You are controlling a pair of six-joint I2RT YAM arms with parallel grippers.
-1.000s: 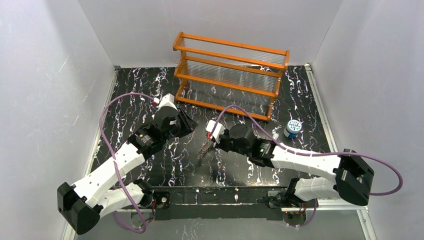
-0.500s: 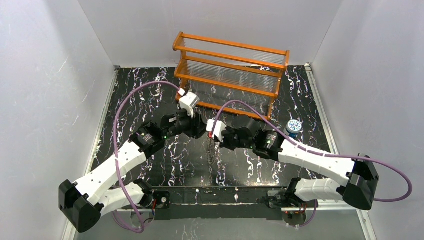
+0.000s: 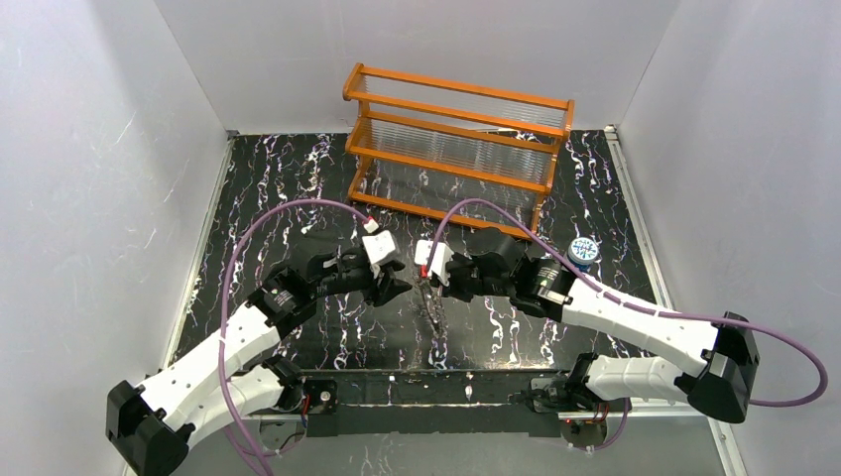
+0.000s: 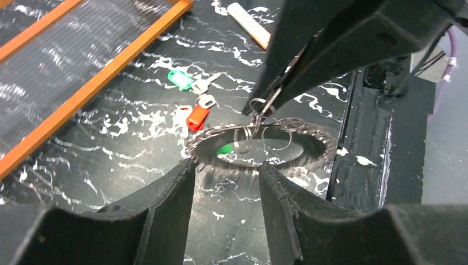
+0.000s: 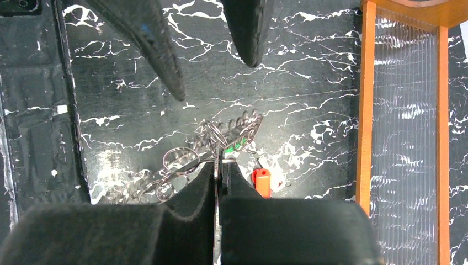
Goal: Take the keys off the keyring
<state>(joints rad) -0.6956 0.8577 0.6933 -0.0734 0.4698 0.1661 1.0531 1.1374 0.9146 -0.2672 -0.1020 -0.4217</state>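
Over black marbled table (image 3: 298,198), right pincer (image 5: 219,167) clamps the keyring (image 4: 317,148); left pincer (image 4: 226,165) gapes, levelled toward it.

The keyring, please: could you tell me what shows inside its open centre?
A green key head shows through the keyring opening, behind small wire rings; its blade is hidden.

red key (image 4: 197,117): red plastic head, silvery blade
green key (image 4: 180,78): green plastic head, silvery blade
keyring (image 4: 323,150): dark silvery grey metal
table (image 3: 298,188): black, white marble veining
rack (image 3: 448,168): orange frame, clear ribbed panels
lid (image 3: 582,250): blue and white pattern
cable (image 4: 453,47): purple
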